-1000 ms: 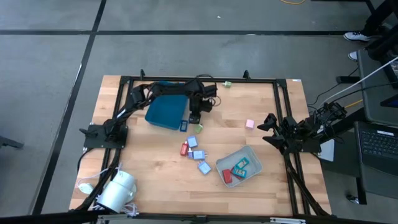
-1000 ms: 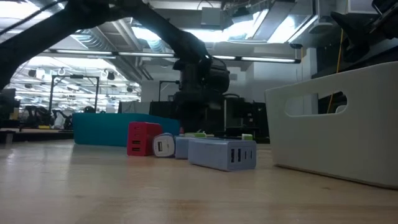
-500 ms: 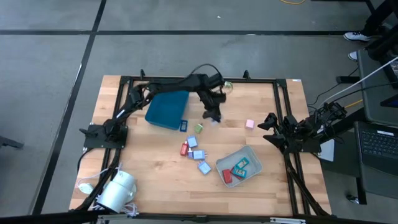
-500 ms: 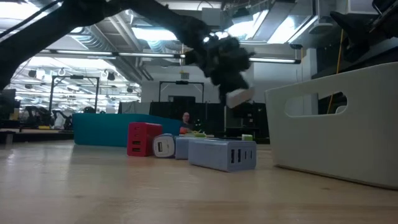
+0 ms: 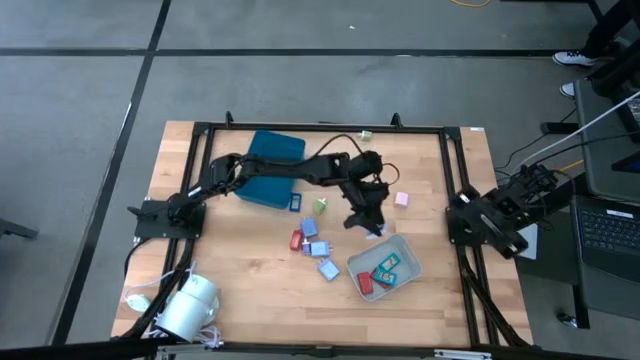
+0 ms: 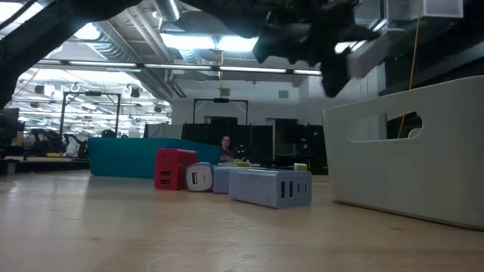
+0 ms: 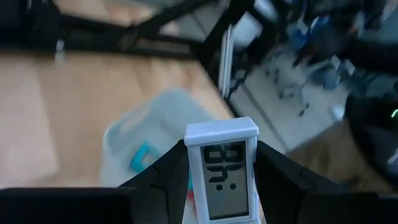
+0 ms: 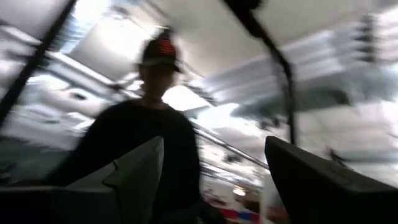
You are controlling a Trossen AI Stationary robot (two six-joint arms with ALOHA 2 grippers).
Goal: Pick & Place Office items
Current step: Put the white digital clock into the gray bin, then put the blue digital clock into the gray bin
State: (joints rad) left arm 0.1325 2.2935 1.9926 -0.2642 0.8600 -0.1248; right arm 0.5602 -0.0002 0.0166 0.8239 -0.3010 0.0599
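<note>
My left gripper (image 5: 367,220) hangs in the air over the far rim of the pale grey tray (image 5: 402,248), shut on a small white digital clock with a display face. In the low view the clock (image 6: 370,54) shows high above the tray's wall (image 6: 423,151). Inside the tray lie a red block (image 5: 366,284) and teal ones (image 5: 388,268). Red (image 5: 297,240), light blue (image 5: 320,248), green (image 5: 320,205), blue (image 5: 296,203) and pink (image 5: 401,199) items lie flat on the table. My right gripper (image 8: 214,149) is open at the table's right edge. My left gripper pinches the white clock between its two fingers (image 7: 171,177), one on each long side (image 7: 194,180). The clock's far end sticks out past the fingertips. It is lifted clear of the table and sits tilted in the low view.
The dark teal tray (image 5: 270,170) sits at the far left under my left arm. A small green item (image 5: 366,134) lies by the far frame rail. A white roll (image 5: 188,305) stands at the near left corner. A person shows in the right wrist view.
My left gripper has risen from beside the teal tray with the white clock and swung right and toward the near edge, ending above the grey tray's far rim. My right arm has drawn back toward the right edge and tipped upward.
</note>
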